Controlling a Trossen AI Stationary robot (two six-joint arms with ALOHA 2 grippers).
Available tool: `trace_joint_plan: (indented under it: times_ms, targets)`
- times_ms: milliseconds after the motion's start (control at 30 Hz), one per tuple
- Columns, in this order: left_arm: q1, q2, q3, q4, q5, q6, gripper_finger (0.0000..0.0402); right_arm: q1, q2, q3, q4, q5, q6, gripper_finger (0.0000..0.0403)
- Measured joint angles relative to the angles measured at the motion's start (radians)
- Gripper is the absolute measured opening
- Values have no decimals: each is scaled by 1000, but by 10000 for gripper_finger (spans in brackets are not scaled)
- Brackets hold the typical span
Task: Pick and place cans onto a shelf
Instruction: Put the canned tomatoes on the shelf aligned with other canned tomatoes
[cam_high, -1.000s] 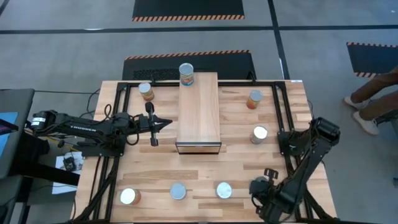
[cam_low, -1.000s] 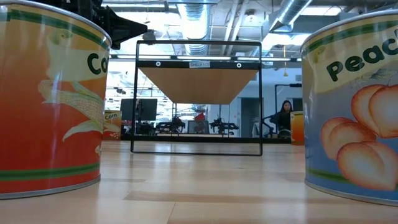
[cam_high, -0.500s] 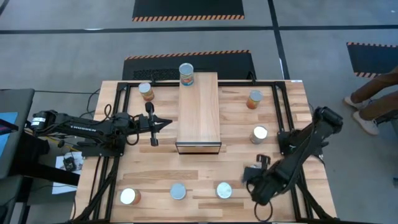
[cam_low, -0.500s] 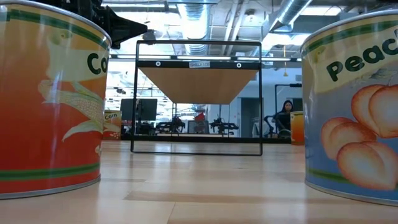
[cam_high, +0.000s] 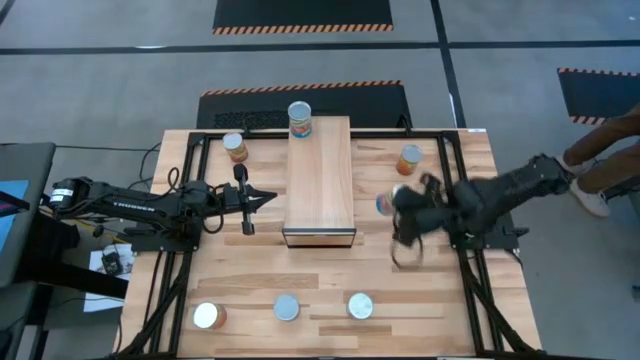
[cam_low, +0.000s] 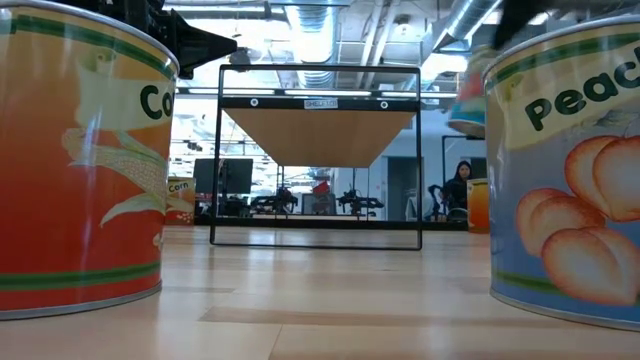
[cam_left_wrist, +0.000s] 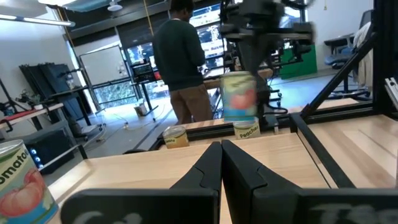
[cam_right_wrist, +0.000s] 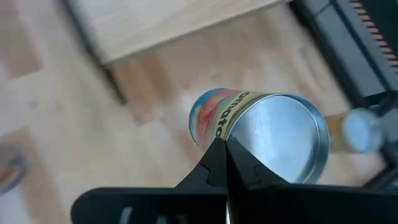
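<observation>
carried can (cam_high: 386, 204): pinched in right pincer (cam_high: 400, 207), lifted
shelf (cam_high: 319, 178): lay toward the left arm from it
left pincer (cam_left_wrist: 221, 163): pressed together

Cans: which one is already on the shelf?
The can standing at the far end of the shelf. The right claw is beside another, right of the shelf; the rest stand on the table.

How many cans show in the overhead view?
7 cans: one on the shelf's far end, one left of it, one right, one in the right gripper, three along the near edge. More may be hidden.
</observation>
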Motion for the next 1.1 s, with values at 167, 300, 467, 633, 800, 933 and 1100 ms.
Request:
trace_joint_plan:
  times_ms: [167, 300, 467, 633, 800, 933, 1100]
  targets:
    - [0, 0, 0, 0, 0, 0, 0, -266, 7, 62, 202, -16, -346, 5]
    - [0, 0, 0, 0, 0, 0, 0, -433, 77, 129, 322, -129, -577, 5]
    - [0, 0, 0, -10, -6, -1, 0, -553, 220, 275, 358, -270, -852, 8]
    - [0, 0, 0, -23, -17, -2, 0, -625, 373, 463, 328, -328, -1013, 5]
    - [0, 0, 0, -25, -19, -3, 0, -674, 518, 629, 257, -367, -1125, 7]
    - [0, 0, 0, -25, -19, -2, 0, -708, 603, 724, 192, -370, -1178, 6]
    - [0, 0, 0, -25, -19, -2, 0, -742, 673, 799, 154, -368, -1207, 5]
